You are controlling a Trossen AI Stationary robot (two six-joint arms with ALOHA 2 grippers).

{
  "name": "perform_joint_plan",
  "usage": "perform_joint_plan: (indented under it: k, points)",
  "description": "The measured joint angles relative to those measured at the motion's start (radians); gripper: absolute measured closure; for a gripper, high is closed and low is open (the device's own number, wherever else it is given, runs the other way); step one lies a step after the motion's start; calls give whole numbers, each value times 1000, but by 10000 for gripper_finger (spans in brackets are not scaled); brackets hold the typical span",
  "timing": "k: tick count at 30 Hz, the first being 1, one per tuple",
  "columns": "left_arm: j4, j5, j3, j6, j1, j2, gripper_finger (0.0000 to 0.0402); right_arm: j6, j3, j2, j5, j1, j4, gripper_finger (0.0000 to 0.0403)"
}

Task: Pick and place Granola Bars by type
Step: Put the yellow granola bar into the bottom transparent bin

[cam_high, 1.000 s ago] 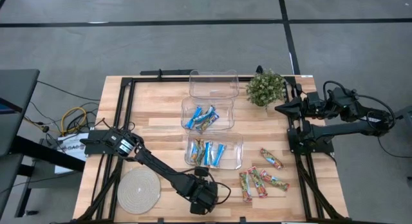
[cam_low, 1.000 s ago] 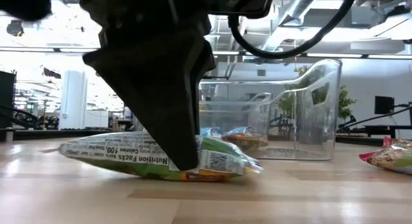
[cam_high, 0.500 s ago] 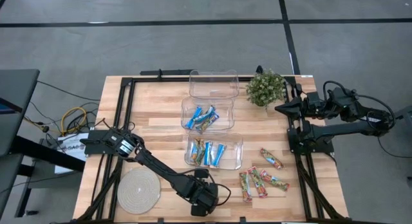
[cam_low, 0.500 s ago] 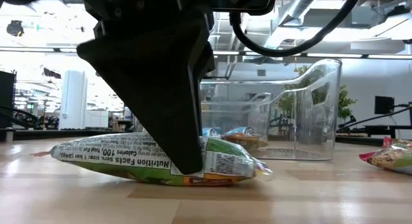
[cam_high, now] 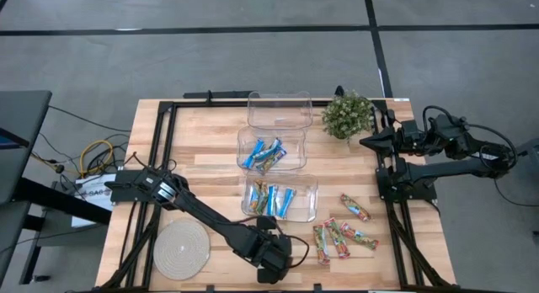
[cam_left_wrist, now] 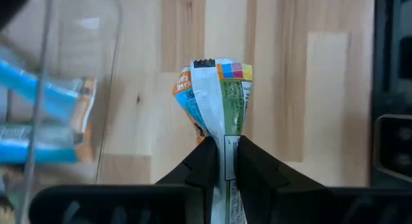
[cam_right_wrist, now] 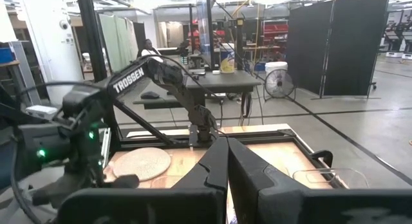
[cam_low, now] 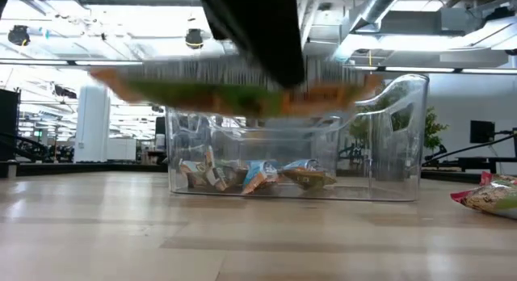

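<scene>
My left gripper [cam_high: 276, 259] is near the table's near edge, shut on a green-and-orange granola bar [cam_low: 202, 91] that shows blurred and level above the table in the low view. Several red-and-green bars [cam_high: 341, 234] lie flat on the wood to its right. The near clear bin [cam_high: 280, 198] holds tan-brown and blue bars. The middle bin [cam_high: 271, 150] holds bright blue bars. My right gripper [cam_high: 364, 141] waits shut at the table's right side, by the plant. My left gripper pinches the bar between its two fingers [cam_left_wrist: 205, 161], at about the middle of its length [cam_left_wrist: 224, 130]. The fingers come from above, pointing down, and lie across the bar. The bar is lifted clear of the table and stays roughly level, with its crimped end [cam_left_wrist: 215, 66] sticking out past the fingertips.
An empty clear bin [cam_high: 280, 109] stands at the far side, next to a small potted plant [cam_high: 347, 114]. A round coiled mat [cam_high: 181, 249] lies at the near left. Black frame rails [cam_high: 165, 158] run along the table's sides. Bare wood lies between the mat and the bins.
My left gripper has risen straight up from the table, still shut on the green-and-orange bar. The bar lay flat on the wood a second ago and now hangs level, clear of the table, above the near bin's rim height in the low view.
</scene>
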Motion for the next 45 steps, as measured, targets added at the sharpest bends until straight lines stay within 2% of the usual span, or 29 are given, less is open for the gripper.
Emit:
perform_joint_plan:
  k: [9,15,18,33,45]
  points:
    - [-113,-41,207,-215,30,-2,357,0,0,0,0,0,0,403]
    - [-122,-106,286,-359,74,-2,357,0,0,0,0,0,0,403]
    - [-124,-142,301,-438,100,-2,357,0,0,0,0,0,0,403]
    - [-108,-159,303,-820,245,-2,356,0,0,0,0,0,0,403]
    - [-109,-170,303,-985,342,-2,356,0,0,0,0,0,0,403]
